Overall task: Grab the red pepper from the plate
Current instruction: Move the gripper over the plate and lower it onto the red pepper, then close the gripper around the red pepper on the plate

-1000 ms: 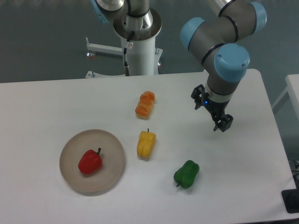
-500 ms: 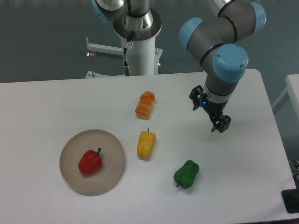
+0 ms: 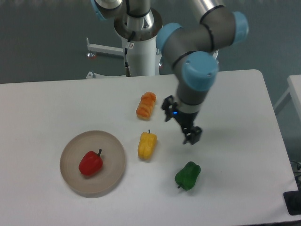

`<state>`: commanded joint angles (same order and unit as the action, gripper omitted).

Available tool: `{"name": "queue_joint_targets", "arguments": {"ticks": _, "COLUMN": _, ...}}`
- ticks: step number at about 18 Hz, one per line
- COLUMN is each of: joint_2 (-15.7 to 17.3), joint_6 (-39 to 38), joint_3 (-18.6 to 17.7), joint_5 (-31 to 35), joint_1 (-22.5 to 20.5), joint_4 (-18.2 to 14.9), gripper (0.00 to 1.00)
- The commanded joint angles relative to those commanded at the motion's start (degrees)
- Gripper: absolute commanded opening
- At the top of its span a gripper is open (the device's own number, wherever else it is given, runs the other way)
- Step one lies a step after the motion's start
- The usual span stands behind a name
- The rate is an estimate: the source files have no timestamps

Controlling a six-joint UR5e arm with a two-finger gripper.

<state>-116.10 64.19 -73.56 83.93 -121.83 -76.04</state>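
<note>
The red pepper [image 3: 91,163] is glossy with a dark stem. It lies on the round beige plate [image 3: 111,149] at the front left of the white table. My gripper [image 3: 190,135] hangs above the middle of the table, right of the yellow pepper and far to the right of the plate. It holds nothing. Its fingers point down and stand apart, fully open.
A yellow pepper [image 3: 146,145] lies just right of the plate. An orange-brown bread roll lies behind it. A green pepper [image 3: 188,175] lies in front of the gripper. The arm's base column [image 3: 139,47] stands at the table's back edge.
The arm has swung left. The gripper moved from the right part of the table to near the middle, slightly closer to the front. The peppers and plate have not moved.
</note>
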Motion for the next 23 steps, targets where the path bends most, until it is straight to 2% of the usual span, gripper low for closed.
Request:
{"name": "queue_joint_targets", "arguments": {"ticks": 5, "joint_2": -2.11, "joint_6": -9.33, "joint_3": 0.00, "joint_5": 0.26, "joint_1": 5.98, "joint_4": 2.65, "gripper": 1.00}}
{"name": "queue_joint_targets", "arguments": {"ticks": 9, "joint_2": -7.11, "joint_6": -15.66, "joint_3": 0.00, "joint_5": 0.44, "joint_1": 11.08, "joint_4": 7.91, "gripper": 1.00}}
{"name": "queue_joint_targets", "arguments": {"ticks": 11, "joint_2": -8.43, "joint_6": -16.72, "joint_3": 0.09, "joint_5": 0.44, "joint_1": 12.84, "joint_4": 8.80, "gripper": 1.00}}
{"name": "queue_joint_targets", "arguments": {"ticks": 14, "joint_2": -9.93, "joint_6": -17.52, "joint_3": 0.26, "joint_5": 0.44, "joint_1": 13.64, "joint_4": 10.30, "gripper": 1.00}}
{"name": "queue_joint_targets", "arguments": {"ticks": 23, "joint_2": -11.86, "joint_6": -18.57, "joint_3": -0.53, "joint_5": 1.67, "joint_1": 15.31, "joint_4": 10.65, "gripper": 1.00}}
